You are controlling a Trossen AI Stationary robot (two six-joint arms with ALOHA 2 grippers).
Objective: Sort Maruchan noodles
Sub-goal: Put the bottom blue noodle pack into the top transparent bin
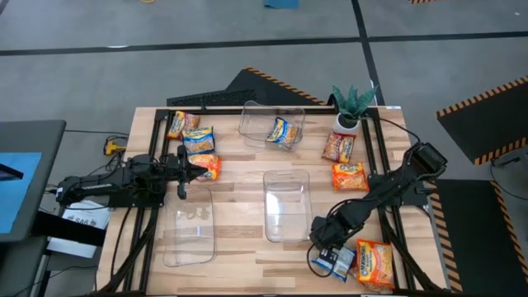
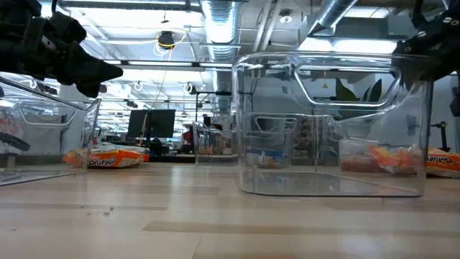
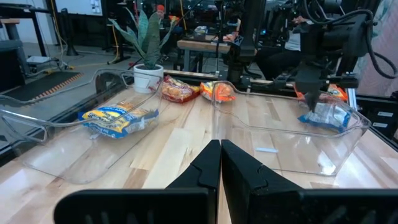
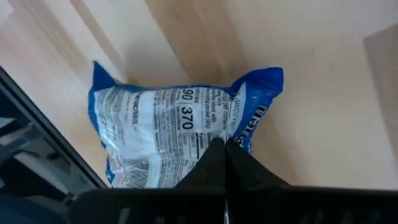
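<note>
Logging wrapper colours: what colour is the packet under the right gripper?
Blue with a white printed back panel; the right wrist view shows it best, with the right gripper shut on its edge.

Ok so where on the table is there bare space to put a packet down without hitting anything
Bare wood lies mid-table between the far bin, the left bin and the middle bin; another strip runs along the near edge. It is crowded at the near right, where the right gripper is shut on a blue packet beside an orange packet.

- High view looks straight down on the whole counter (image 1: 247, 165).
- Low view sits at counter height, facing the room.
- Left wrist view looks across; right wrist view hangs close above a blue packet (image 4: 180, 127), shared with the high view.
</note>
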